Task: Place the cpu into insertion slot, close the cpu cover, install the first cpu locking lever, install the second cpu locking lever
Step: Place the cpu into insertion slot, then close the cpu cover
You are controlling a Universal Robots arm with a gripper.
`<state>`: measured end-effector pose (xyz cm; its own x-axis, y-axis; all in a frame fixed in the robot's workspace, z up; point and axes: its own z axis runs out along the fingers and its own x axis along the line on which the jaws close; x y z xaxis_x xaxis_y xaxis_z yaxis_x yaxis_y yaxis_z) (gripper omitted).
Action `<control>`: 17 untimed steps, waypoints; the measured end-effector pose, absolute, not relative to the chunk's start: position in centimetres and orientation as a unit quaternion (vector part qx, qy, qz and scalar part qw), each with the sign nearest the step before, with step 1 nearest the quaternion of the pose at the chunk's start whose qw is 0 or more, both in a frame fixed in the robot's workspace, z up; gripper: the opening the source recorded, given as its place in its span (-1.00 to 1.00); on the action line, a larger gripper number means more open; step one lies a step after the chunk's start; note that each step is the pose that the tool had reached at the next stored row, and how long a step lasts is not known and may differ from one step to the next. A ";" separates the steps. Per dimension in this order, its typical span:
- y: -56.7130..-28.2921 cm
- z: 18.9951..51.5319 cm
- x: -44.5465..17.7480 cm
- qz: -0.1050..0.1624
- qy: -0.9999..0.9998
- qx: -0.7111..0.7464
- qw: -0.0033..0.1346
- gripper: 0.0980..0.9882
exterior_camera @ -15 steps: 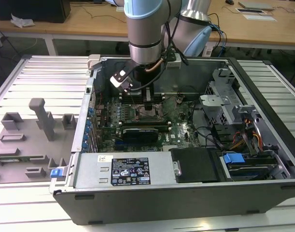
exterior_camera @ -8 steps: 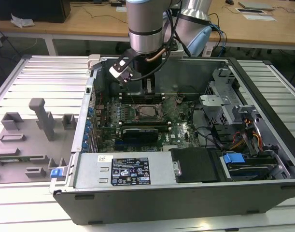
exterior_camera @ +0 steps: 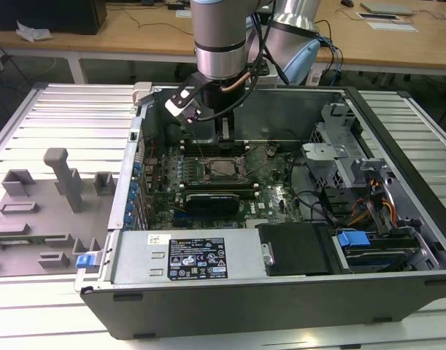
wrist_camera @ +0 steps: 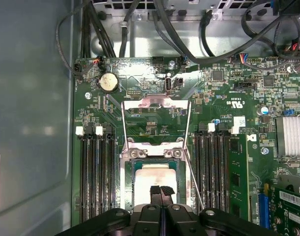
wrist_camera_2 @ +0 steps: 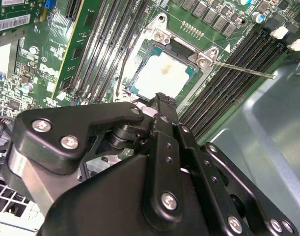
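The gripper (wrist_camera_2: pixel 162 101) sits closest, its black linkage and screw heads in the foreground of both wrist views. Its two fingertips (wrist_camera: pixel 155 190) are pressed together with nothing seen between them. They hang just over the near edge of the cpu (wrist_camera: pixel 152 176), whose pale metal top lies flat inside the insertion slot (wrist_camera: pixel 130 169). Whether the tips touch the chip cannot be told.

The cpu cover (wrist_camera: pixel 157 102) looks raised. Its thin silvery frame stands up from the side of the slot farthest from the gripper, and green board shows through its cutout. A thin wire locking lever (wrist_camera_2: pixel 243 70) angles away from one corner of the slot, crossing the long black memory slots (wrist_camera_2: pixel 223 83) that flank the slot on two opposite sides.

Past the raised cover, farther from the slot, a round coin battery (wrist_camera: pixel 109 82) sits on the green motherboard (wrist_camera: pixel 154 123). Beyond that, black cables (wrist_camera: pixel 189 44) run along the case wall. A finned silvery heat sink (wrist_camera: pixel 292 135) lies outside one bank of memory slots.

In the exterior view the arm (exterior_camera: pixel 219 36) stands over the open computer case (exterior_camera: pixel 398 146), with the gripper just above the slot at mid-board. A labelled metal box (exterior_camera: pixel 197 259) lies in front of the slot. Grey blocks (exterior_camera: pixel 62 175) stand on the slatted table (exterior_camera: pixel 62 109), well to the exterior view's left of the slot.
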<state>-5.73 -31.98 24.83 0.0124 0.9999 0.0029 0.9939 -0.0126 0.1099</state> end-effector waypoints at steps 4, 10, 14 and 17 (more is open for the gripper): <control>-32.0 24.9 -5.7 0.040 0.702 0.710 0.038 -0.98; -32.0 25.2 -5.7 0.039 0.702 0.710 0.038 -0.98; -32.0 25.7 -5.7 0.039 0.702 0.710 0.038 -0.98; -32.1 25.7 -4.4 0.039 0.702 0.711 0.038 -0.98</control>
<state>-4.43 -32.08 25.73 0.0126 0.9999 0.0024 0.9941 -0.0127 0.1080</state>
